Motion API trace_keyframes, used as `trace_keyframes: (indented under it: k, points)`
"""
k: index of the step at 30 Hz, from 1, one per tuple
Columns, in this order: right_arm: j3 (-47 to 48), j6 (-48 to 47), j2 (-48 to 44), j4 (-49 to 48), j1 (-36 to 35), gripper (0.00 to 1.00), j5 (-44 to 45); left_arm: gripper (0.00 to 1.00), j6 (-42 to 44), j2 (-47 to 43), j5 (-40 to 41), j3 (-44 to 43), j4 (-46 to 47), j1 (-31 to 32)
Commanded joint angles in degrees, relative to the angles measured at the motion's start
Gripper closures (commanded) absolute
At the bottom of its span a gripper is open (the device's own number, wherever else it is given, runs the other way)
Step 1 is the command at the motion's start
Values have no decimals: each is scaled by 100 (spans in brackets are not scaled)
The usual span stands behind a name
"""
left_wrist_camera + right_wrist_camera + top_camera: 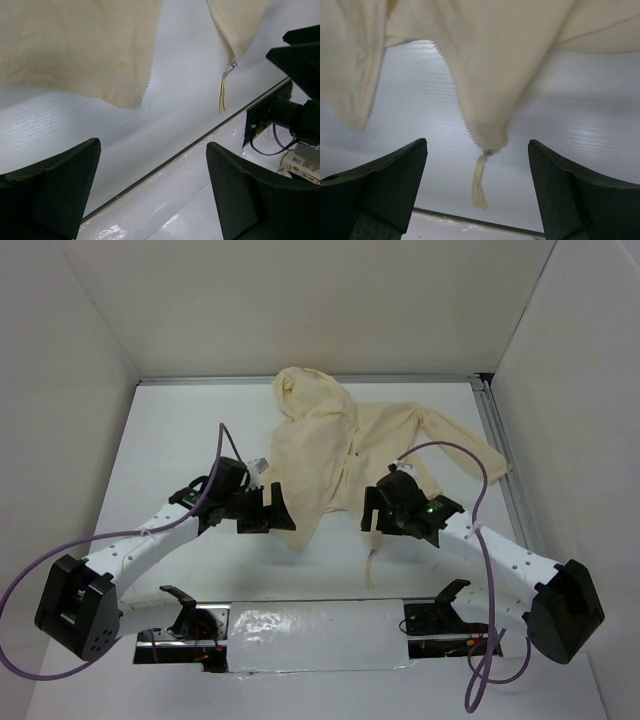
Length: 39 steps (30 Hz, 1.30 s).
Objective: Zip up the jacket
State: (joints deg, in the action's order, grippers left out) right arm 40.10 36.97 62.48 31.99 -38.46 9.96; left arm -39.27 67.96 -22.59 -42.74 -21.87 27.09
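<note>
The cream-yellow jacket lies unzipped on the white table, hood toward the back wall, its front panels parted at the hem. My left gripper stands open at the hem of the left panel, nothing between its fingers. My right gripper is open at the right panel's lower corner. In the right wrist view the zipper slider and its cloth pull hang in front of the wide-open gripper, untouched. The left wrist view shows the same slider off to the right.
White walls close in the table on three sides. A metal rail runs along the right edge. A silver taped strip lies between the arm bases at the near edge. Purple cables loop off both arms.
</note>
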Motion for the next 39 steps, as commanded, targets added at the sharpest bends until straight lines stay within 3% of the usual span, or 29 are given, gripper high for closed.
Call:
trace_keyframes:
  k: [1,6,13,19,20,21,25,26,27,29,30,35,39]
  points:
    - [-46,-69,-60,299,425,12,208,1,147,50,-44,-85,104,59]
    - [464,785,616,1687,655,13,1228,2,182,164,-52,-129,104,86]
    - [376,120,1143,768,270,10,641,3,209,437,53,-270,60,191]
    - [841,12,2012,441,-83,9,675,3,182,507,132,-340,42,253]
    - [920,-40,2223,275,-135,17,535,3,209,490,80,-349,86,279]
    - [921,-41,2225,273,-136,18,534,3,209,490,88,-349,86,297]
    - [1236,55,2742,-148,-188,34,577,3,218,455,167,-402,7,323]
    - [1281,65,2778,-192,-206,45,569,3,209,437,176,-419,-19,332]
    - [1307,91,2839,-271,-206,50,569,3,200,437,193,-419,-28,341]
    - [1360,117,2849,-342,-197,89,578,3,200,384,194,-393,-19,341]
    - [1387,135,2858,-386,-162,100,543,3,191,367,176,-384,16,358]
    - [1931,126,2586,534,-294,100,533,3,209,226,193,-428,-54,358]
    - [2466,835,1815,2525,-477,98,988,3,253,-63,141,-279,121,358]
